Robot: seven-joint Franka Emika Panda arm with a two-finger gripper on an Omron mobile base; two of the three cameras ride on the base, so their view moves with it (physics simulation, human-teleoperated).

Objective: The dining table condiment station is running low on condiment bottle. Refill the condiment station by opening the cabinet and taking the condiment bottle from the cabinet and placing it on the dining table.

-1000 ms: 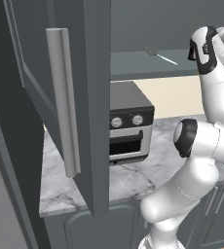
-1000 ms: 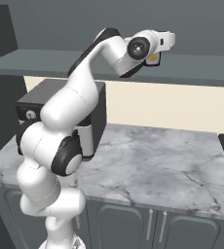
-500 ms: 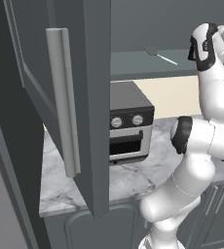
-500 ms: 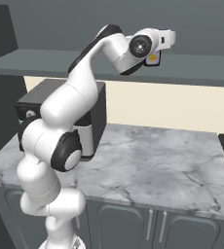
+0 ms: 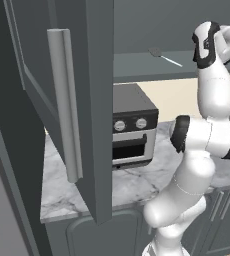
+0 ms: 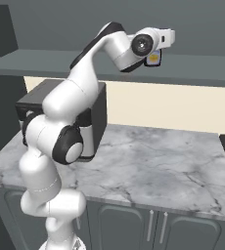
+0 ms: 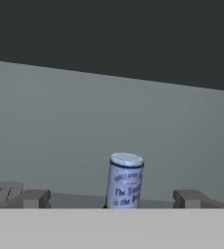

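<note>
KITCHEN, wall unit: with the cabinet [image 5: 94,100] door swung wide, its bar handle [image 5: 64,105] in the foreground, the arm reaches up to shelf [image 5: 137,65] level. The opening step looks done, and the job in hand is the approach to the condiment bottle [image 7: 124,181].

In the hand view the gripper [image 7: 112,198] has both fingers [image 7: 33,198] spread fully apart, pinching nothing. The bottle stands on the cabinet shelf, framed between the two tips but further in and apart from them; how far can't be told.

It sits upright, long axis vertical to the shelf, top up, pale label w/ blue lettering facing the hand. The slight lean in that view is prob. camera roll, not a tilt. Its body can't be made out at this size.

Next move, as judged: ease fwd along the shelf until the fingers straddle the body at label height, then close, lift a little and back out clear of the door. The drive to the dining table comes after.

Below, on the marble worktop [image 6: 153,166], a toaster oven [image 5: 132,132] sits well under the reach.
</note>
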